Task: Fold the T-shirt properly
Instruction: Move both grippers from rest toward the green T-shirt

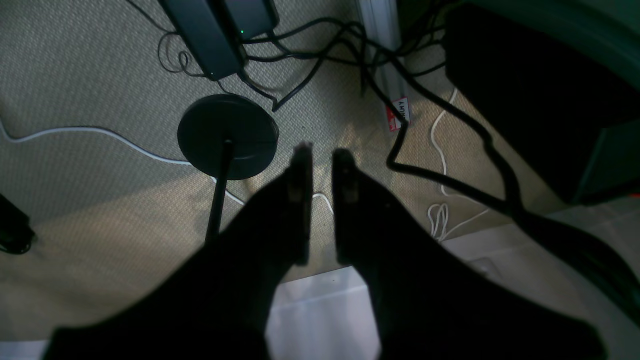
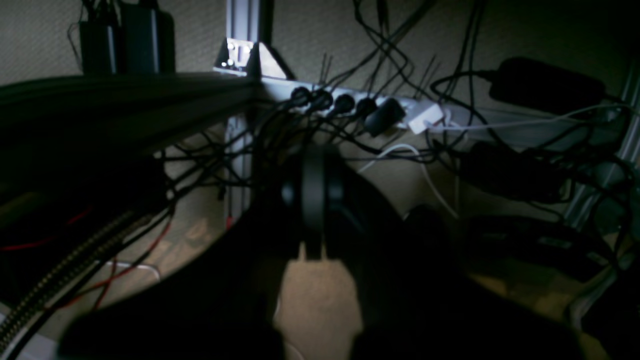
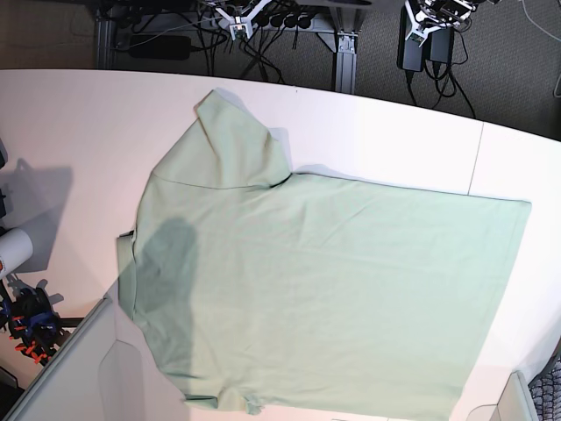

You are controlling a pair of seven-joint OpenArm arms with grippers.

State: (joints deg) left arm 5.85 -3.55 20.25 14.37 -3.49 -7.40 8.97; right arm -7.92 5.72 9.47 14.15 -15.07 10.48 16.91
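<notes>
The white table [image 3: 79, 123] carries the pale mint-green T-shirt [image 3: 324, 289], spread flat across it.

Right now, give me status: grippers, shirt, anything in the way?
Left gripper slightly open, empty, over the floor beyond the table. Right gripper shut, empty, facing the power strip. T-shirt spread flat on the table, unfolded. Nothing on it.

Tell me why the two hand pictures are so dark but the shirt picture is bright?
Both wrist views look down at the dim floor, each tool a blurry black shape; the base view shows the T-shirt brightly lit on the white table, with one soft shadow on it.
</notes>
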